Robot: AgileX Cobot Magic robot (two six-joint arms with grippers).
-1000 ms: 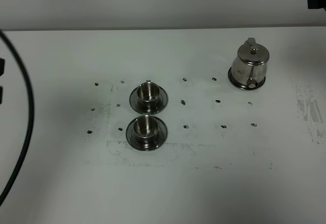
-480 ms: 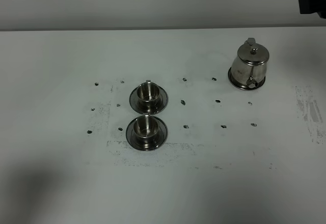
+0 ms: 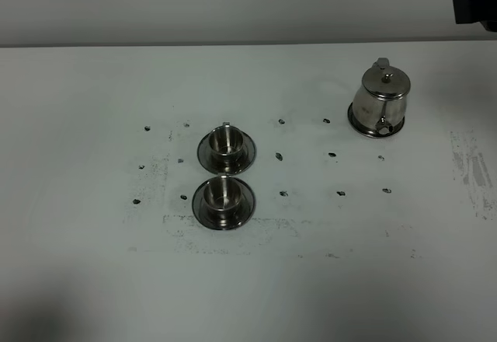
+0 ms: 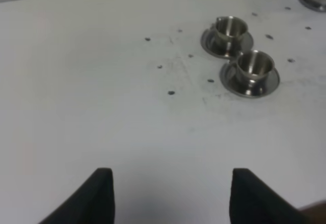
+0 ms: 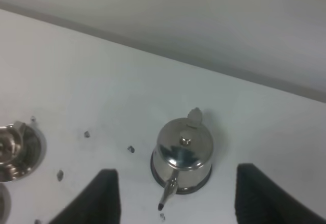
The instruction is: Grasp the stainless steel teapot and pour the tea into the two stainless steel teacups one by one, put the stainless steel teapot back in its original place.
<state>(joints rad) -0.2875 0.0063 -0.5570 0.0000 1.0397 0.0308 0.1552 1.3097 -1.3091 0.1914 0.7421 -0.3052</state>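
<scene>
The stainless steel teapot [image 3: 380, 99] stands upright at the back right on the steel coaster disc [image 3: 355, 123], whose rim shows around its base; its spout points toward the front. The two steel teacups, far one [image 3: 226, 143] and near one [image 3: 222, 195], sit on their saucers left of center. My right gripper [image 5: 175, 183] is open, hovering above and in front of the teapot [image 5: 183, 150]. My left gripper [image 4: 170, 188] is open and empty over bare table, well short of the cups [image 4: 253, 65].
The white table [image 3: 93, 264] bears several small dark marks and scuffs around the cups. A dark part of the right arm [image 3: 475, 0] shows at the top right corner. The table's back edge meets a grey wall.
The black cable and dark arm part at the left edge have left the exterior view. The right arm's dark part has shifted slightly left at the top right. Teapot and cups have not moved.
</scene>
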